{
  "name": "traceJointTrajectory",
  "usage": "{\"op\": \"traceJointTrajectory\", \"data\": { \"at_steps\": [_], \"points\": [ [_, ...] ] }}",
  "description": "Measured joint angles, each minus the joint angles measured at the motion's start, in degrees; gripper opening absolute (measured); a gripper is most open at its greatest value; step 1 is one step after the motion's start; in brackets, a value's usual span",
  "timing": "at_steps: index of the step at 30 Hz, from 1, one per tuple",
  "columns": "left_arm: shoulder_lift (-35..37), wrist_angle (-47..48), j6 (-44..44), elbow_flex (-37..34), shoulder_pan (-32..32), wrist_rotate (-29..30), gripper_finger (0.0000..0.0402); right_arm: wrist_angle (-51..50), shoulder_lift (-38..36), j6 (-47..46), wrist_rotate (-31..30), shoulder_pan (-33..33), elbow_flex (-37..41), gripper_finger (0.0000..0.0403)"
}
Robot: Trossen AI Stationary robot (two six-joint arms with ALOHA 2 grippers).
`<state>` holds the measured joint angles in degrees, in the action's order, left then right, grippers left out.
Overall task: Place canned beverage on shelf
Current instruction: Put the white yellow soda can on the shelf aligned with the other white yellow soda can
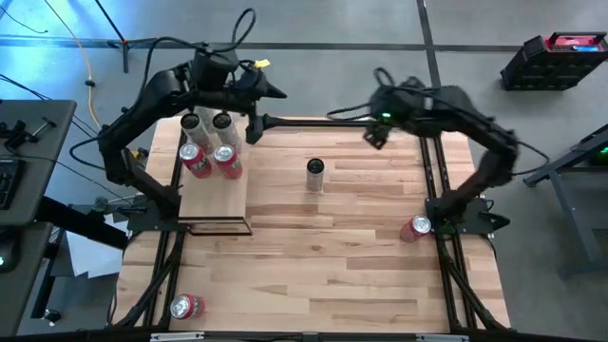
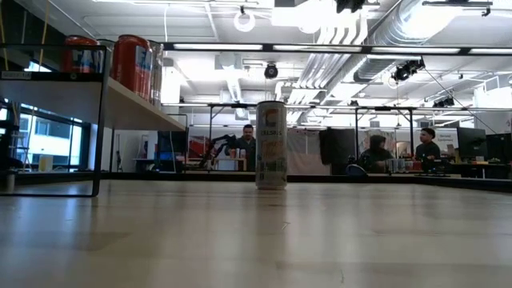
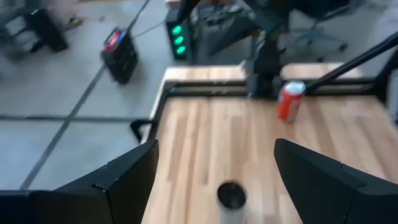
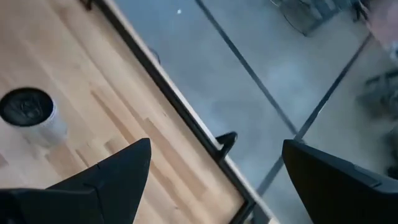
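Step in hand was, by judgement, the approach. Both end effectors — left (image 1: 255, 128) by the shelf (image 1: 214, 195), right (image 1: 373, 135) at the far edge — stood open and empty. The pale can (image 1: 315, 175) stood mid-bench, needing a grasp. Count: four cans shelved, two red cans elsewhere on the bench.

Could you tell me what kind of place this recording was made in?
Most likely an open-plan robotics lab or workshop: people sit at desks behind the table, exposed ducts run along the ceiling, and cables lie on the concrete floor.
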<state>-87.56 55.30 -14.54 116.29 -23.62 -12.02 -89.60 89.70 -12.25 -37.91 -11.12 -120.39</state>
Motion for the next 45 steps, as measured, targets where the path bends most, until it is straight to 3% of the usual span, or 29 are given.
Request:
{"op": "traceJointTrajectory", "data": {
  "at_steps": [4,9,19,24,30,38,45],
  "points": [
    [-3.77,-4.28,2.16,0.04,-0.41,-6.82,0.0310,1.74,-7.72,-9.56,-2.46,1.94,7.91,0.0348],
    [-9.72,-5.24,3.54,0.04,-0.30,-8.60,0.0310,4.08,-14.72,-18.73,-4.54,5.05,17.82,0.0348],
    [-16.32,-1.36,4.05,0.04,0.76,-2.46,0.0310,4.57,-19.83,-28.03,-4.71,7.59,30.77,0.0348],
    [-18.83,1.90,2.82,-2.71,2.70,-1.46,0.0310,5.82,-19.68,-27.49,-4.89,7.59,33.96,0.0348],
    [-18.52,0.99,1.98,-9.88,3.56,6.80,0.0310,5.90,-19.66,-26.27,-5.85,7.59,34.94,0.0348],
    [-16.59,-9.45,1.36,-17.05,4.25,5.72,0.0310,8.26,-19.68,-23.42,-10.88,7.48,34.94,0.0348],
    [-17.07,-11.92,-0.03,-20.67,4.75,3.64,0.0310,8.68,-19.66,-23.28,-11.54,7.48,34.94,0.0348]
  ]
}}
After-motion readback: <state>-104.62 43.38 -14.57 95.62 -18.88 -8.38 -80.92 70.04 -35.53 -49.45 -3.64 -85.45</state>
